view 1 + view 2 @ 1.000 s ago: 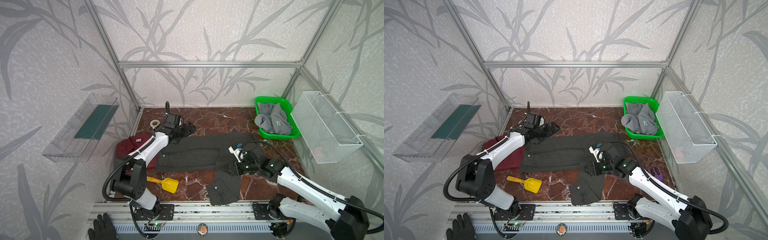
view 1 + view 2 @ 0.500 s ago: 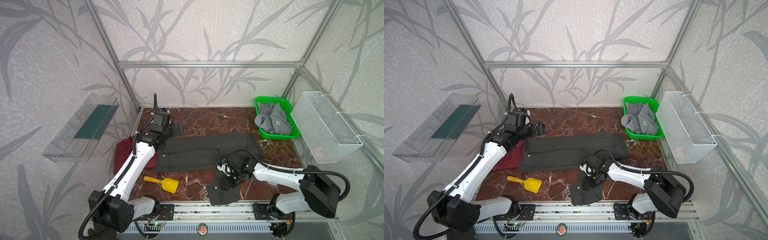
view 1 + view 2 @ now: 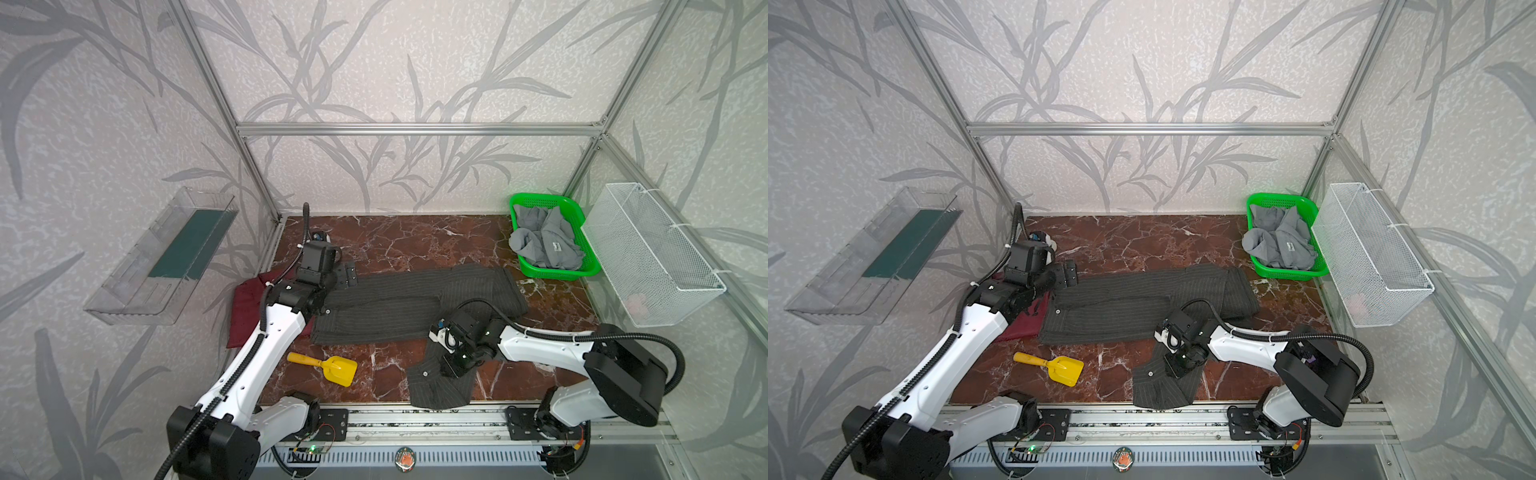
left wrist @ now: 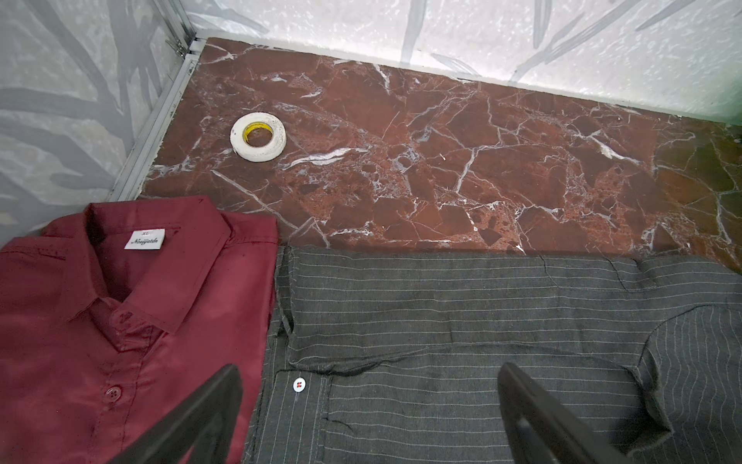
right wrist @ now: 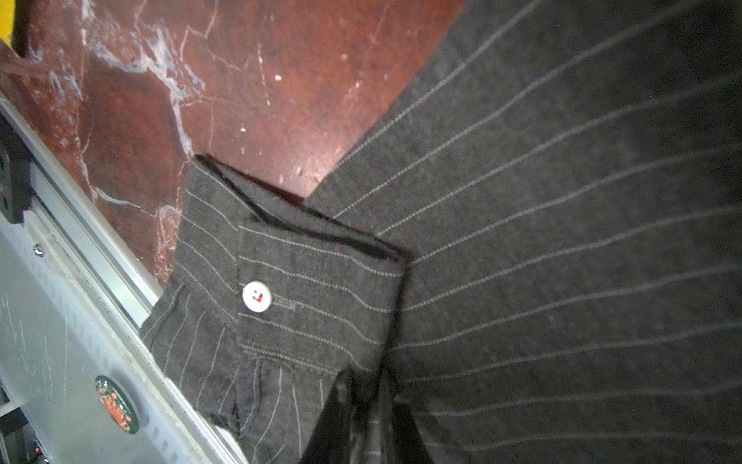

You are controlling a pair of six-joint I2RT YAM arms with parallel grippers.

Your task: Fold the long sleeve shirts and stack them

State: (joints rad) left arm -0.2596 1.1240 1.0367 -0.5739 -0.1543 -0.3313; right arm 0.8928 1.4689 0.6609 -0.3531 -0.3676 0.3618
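green basket (image 3: 552,273) holds crumpled grey shirt (image 3: 544,243); pinstriped shirt (image 3: 395,303) flat on marble tabletop (image 3: 415,237); left tool (image 4: 369,371) spread; right tool (image 5: 367,385) pinching its sleeve

The white left arm (image 3: 266,345) stretches to 10 o'clock, its black left gripper (image 3: 347,276) spread wide. At 5 o'clock, the black right gripper (image 5: 367,379) pinches the charcoal pinstriped cloth shirt (image 5: 562,241).
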